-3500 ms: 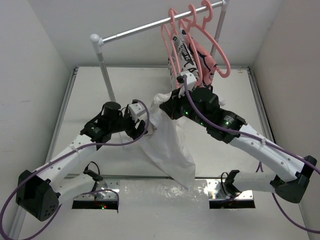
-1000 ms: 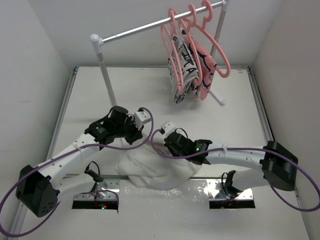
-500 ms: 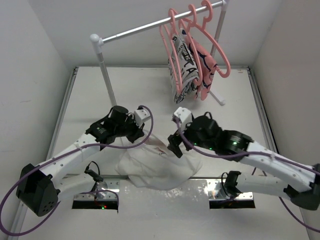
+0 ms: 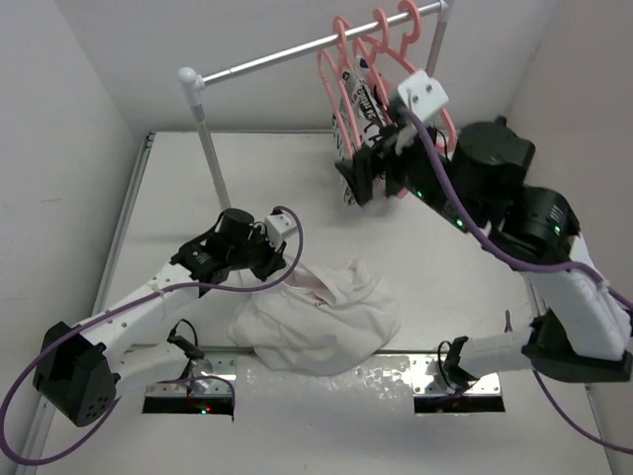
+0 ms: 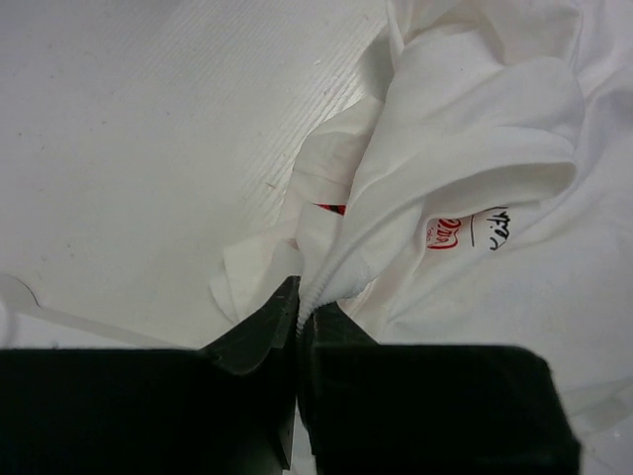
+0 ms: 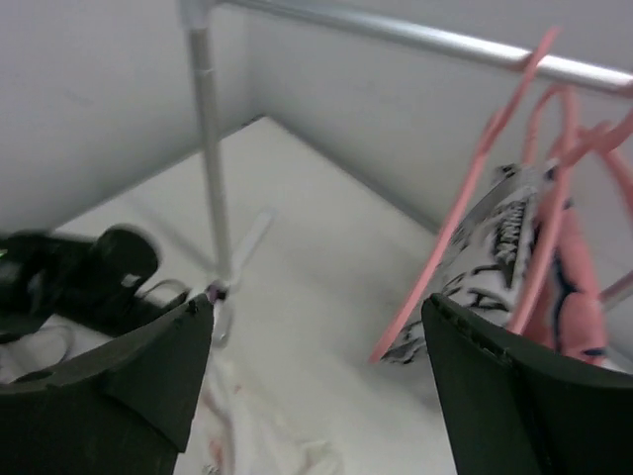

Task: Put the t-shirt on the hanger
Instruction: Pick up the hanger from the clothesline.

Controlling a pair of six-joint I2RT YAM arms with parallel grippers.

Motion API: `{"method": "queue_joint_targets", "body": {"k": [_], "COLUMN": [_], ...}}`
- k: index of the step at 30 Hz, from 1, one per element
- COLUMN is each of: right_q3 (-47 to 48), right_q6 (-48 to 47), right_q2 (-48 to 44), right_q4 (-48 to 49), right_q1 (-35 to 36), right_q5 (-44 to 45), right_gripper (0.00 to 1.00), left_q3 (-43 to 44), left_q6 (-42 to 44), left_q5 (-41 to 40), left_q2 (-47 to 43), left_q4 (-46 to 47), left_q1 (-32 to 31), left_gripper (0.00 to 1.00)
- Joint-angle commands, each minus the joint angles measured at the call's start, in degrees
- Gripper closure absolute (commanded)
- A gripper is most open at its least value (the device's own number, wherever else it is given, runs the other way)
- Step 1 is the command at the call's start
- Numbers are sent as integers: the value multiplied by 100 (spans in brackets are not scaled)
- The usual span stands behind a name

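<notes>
The white t-shirt (image 4: 321,319) lies crumpled on the table in front of the arms, with a small red label showing. My left gripper (image 4: 284,259) is shut on a ribbed edge of the t-shirt (image 5: 465,148), which is pinched right at the fingertips of that left gripper (image 5: 301,305). My right gripper (image 4: 380,176) is raised high at the back, open and empty, just below the pink hangers on the rail. From the right wrist, the gripper (image 6: 316,302) faces the nearest hanger (image 6: 457,218), whose bare pink arm slants down just right of the gap between the open jaws. That hanger (image 4: 334,94) is the leftmost on the rail.
The grey rail (image 4: 287,51) crosses the back on a post (image 4: 209,139). Behind the nearest hanger, other hangers carry a black-and-white patterned garment (image 4: 362,104) and a pink dark-lined one (image 4: 407,127). White walls close in on three sides.
My right gripper let go of the t-shirt, opened and rose to the back by the hangers. The t-shirt slumped into a heap. The left gripper closed on it.
</notes>
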Motion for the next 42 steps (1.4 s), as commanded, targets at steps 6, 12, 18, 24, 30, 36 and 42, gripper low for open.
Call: {"method": "queue_joint_targets", "body": {"k": [6,12,18,24,30,36,42], "right_q3": [1840,1880,2025,1777,1601,1487,1514], "right_q6": [-630,-377,555,759,767,601,556], "right_q2": [1652,2106,2574,2794,2882,3251,3313], "right_q4": [210,362,53,247,431,395,475], "right_q1": [-618,-1222,-2365,-2631,-2675,-2710,-2710], "right_q5": [1694,949,-500,-1680,-1672,-1408,-1329], "right_gripper": [30,44,43,39,41,49,73], "left_q3": [-40,-58,-84,-93,-93,-102,-111], "left_q6": [-66,-58,-58,-66,-66,-84,-84], "left_q5": [-24,-15,-7,-15,-7,-33,-33], "left_q2": [-113,-131,-227,-228,-236,-254,-280], "left_q4": [278,322,322,339,339,348,357], "left_q1": [153,162,162,180,188,215,241], "left_gripper": [96,96,96,96,96,96,96]}}
